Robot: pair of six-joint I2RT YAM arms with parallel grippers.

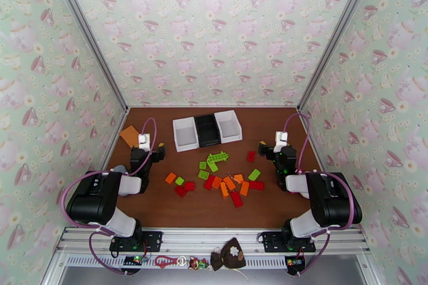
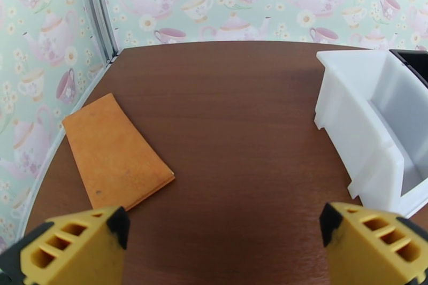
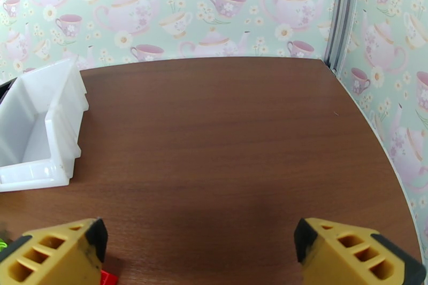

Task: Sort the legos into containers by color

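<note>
Overhead view first: you've got the left white bin, the black bin and the right white bin side by side toward the back of the table. Each one's long side runs front to back, and the row is a bit skewed, so the left one sits slightly nearer the arms. All three show nothing but bare floor inside. The legos are scattered on the table in front of the bins, between the two arms, mostly in a loose band running left to right. The long green piece lies roughly crosswise just in front of the black bin, a lone red one sits off to its right, and the long red brick nearest you points more or less front to back, a little tilted. There's an orange card flat in the far left corner. On your left wrist cam, the left claw is spread wide with nothing between the fingers, just hanging over bare wood. The card lies ahead to the left, and the left white bin stands ahead to the right with a corner of the black bin behind it. On the right wrist cam the right claw is also wide apart and holding nothing. The right white bin is off to its left, and a bit of a red lego peeks in just beside the left finger.
</note>
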